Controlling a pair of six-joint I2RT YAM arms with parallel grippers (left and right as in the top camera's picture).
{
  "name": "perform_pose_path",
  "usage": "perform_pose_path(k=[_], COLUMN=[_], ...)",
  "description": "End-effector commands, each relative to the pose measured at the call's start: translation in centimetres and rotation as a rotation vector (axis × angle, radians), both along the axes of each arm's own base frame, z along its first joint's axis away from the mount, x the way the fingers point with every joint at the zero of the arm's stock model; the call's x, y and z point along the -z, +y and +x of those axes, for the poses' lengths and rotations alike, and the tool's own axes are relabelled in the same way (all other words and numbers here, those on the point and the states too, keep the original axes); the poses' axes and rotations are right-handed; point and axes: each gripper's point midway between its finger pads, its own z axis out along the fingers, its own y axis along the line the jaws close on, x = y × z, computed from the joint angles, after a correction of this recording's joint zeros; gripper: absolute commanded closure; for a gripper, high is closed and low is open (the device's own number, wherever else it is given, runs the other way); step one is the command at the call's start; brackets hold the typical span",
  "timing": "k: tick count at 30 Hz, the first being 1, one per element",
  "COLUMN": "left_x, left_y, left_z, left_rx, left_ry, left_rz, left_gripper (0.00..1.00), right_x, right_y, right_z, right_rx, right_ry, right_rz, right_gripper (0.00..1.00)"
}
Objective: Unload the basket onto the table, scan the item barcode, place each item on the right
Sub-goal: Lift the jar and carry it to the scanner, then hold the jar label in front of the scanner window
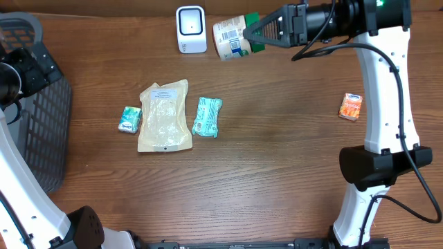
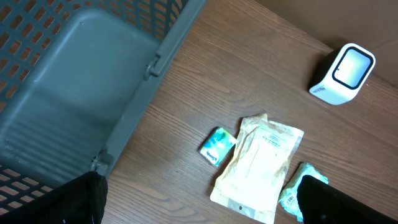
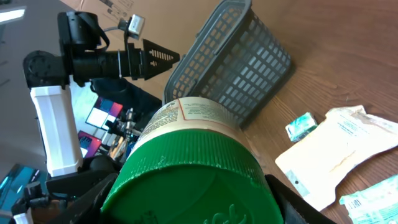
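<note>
On the wooden table point(image 1: 277, 159), the grey basket point(image 1: 41, 124) sits at the left edge, with the left gripper point(image 1: 24, 69) above it, jaws spread wide. At the far edge, the right gripper point(image 1: 257, 31) clamps the jar point(image 1: 232, 38) by its green lid. The jar lies sideways, its label end just beside the white scanner point(image 1: 191, 29). A tan pouch point(image 1: 165, 116) and a teal packet point(image 1: 207, 116) lie mid-table.

jar point(image 1: 232, 38): cream, green lid, tipped sideways, held aloft | scanner point(image 1: 190, 29): white, upright, just beside jar
</note>
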Motion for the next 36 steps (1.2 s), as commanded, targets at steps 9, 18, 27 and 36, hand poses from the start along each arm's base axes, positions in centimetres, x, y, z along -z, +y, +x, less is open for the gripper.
perform_pose_path(k=[9, 18, 27, 36], left_x=[-0.1, -0.1, -0.1, -0.1], left_y=[-0.1, -0.1, -0.1, -0.1], left_z=[0.1, 0.1, 0.1, 0.1], left_rx=[0.021, 0.021, 0.021, 0.021], left_ry=[-0.002, -0.002, -0.002, -0.002], left_rz=[0.008, 0.008, 0.008, 0.008], left_gripper=[0.00, 0.00, 0.00, 0.00], right_x=[-0.1, 3.4, 6.3, 10.7], right_y=[3.4, 6.0, 6.8, 9.7], right_z=[-1.2, 3.6, 14.2, 19.6], right_rx=[0.002, 0.177, 0.504, 0.342], right_ry=[-0.177, -0.402, -0.805, -1.357], right_rz=[-0.136, -0.399, -0.667, -0.755], right_gripper=[0.53, 0.53, 0.53, 0.53])
